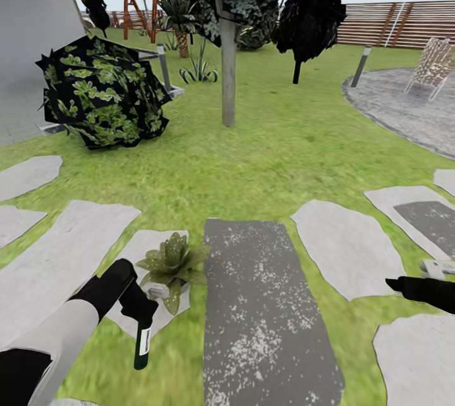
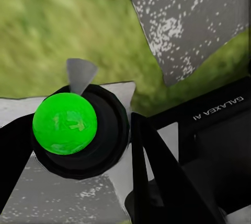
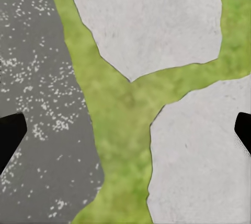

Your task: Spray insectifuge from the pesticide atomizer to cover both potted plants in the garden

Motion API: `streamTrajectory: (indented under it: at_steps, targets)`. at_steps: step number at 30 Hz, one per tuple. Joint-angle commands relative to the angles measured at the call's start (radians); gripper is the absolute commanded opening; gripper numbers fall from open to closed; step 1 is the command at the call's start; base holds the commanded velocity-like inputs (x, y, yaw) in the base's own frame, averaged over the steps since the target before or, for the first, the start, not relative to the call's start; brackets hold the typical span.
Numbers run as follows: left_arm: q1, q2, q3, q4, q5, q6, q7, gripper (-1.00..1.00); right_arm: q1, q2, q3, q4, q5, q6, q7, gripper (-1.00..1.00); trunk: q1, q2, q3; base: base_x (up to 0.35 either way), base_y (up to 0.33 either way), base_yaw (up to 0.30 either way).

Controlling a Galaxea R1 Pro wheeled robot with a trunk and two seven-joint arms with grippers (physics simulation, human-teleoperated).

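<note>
The left gripper (image 1: 140, 311) is clamped on the pesticide atomizer (image 1: 143, 345), which hangs bottle-down just beside the potted plant (image 1: 172, 262) on a pale stepping stone (image 1: 146, 248). With the nozzle's aim unclear, spray may miss those leaves. Right gripper (image 3: 125, 130) hovers spread, empty.

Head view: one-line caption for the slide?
Left gripper holds the pesticide atomizer beside a potted plant on a stepping stone; right gripper idle.

left arm (image 1: 60, 333): pale grey sleeve, black glossy wrist | left tool (image 2: 157, 177): black, white "GALAXEA AI" lettering | right tool (image 1: 420, 289): black, pale grey block
</note>
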Motion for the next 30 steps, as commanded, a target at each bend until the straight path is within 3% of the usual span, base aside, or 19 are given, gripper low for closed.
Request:
streamTrajectory:
  at_steps: [1,16,30]
  targets:
    - [-0.001,0.001,-0.003,-0.002,-0.010,0.002,-0.011,-1.00,0.000,0.000,-0.001,-0.001,0.010,0.002,0.010,1.00,0.000,0.000,0.000,0.000,-0.229,0.210]
    - [-0.001,0.002,-0.002,-0.001,-0.010,0.003,-0.011,-1.00,0.000,0.000,-0.002,0.001,0.010,0.002,0.010,1.00,0.000,0.000,0.015,0.007,-0.135,0.178]
    - [-0.008,-0.003,-0.003,-0.002,-0.010,0.002,-0.012,-1.00,0.000,0.000,-0.028,0.001,0.010,0.000,0.012,1.00,0.000,0.000,0.016,0.225,-0.237,0.007]
